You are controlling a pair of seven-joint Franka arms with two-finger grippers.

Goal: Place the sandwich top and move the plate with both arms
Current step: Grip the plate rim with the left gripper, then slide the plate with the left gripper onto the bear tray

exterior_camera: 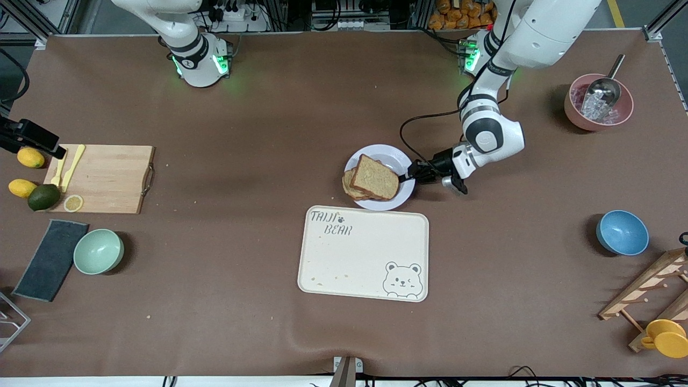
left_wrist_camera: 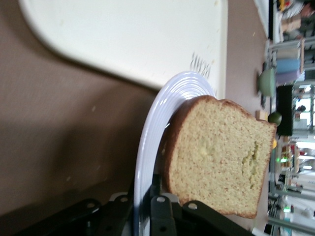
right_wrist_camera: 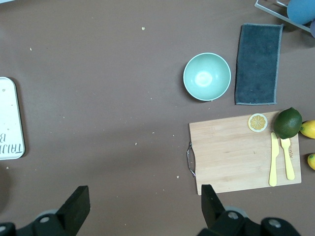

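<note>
Sandwich top [exterior_camera: 374, 177] sits on the plate [exterior_camera: 388, 156] just above the tray [exterior_camera: 363, 252]; my left tool [exterior_camera: 414, 173] pinches the plate's rim — I'd lift level and slow; right tool [right_wrist_camera: 142, 206], spread wide, waits over the cutting board's [right_wrist_camera: 231, 157] end.

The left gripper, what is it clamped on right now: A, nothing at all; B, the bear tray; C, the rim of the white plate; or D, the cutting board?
C: the left gripper is shut on the rim of the plate, which carries the sandwich top.
</note>
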